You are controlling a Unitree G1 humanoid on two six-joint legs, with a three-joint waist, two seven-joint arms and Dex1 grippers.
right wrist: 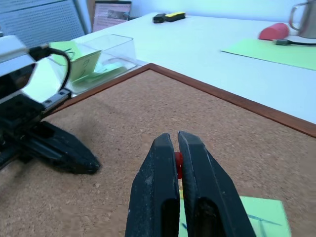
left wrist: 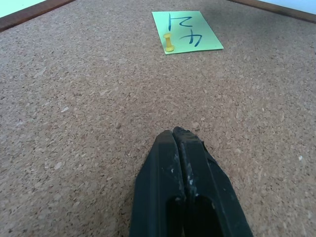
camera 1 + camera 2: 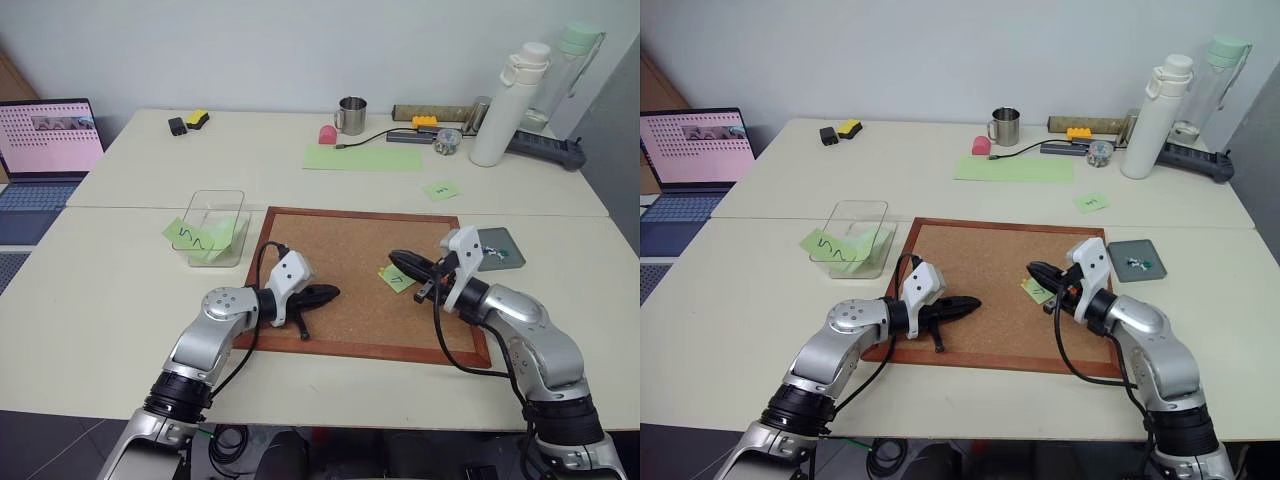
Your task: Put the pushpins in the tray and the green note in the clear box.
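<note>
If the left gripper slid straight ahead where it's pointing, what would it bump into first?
Probably the green note with the yellow pushpin on it. The shut left gripper points across bare corkboard toward them; exact depth is unclear.

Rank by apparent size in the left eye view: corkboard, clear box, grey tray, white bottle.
1. Corkboard, clearly largest.
2. Clear box and white bottle look alike; unranked.
3. Grey tray, smallest.

Green note (image 3: 396,279) lies on corkboard (image 3: 340,250), red pushpin (image 1: 178,163) claw-pinched above.
</note>
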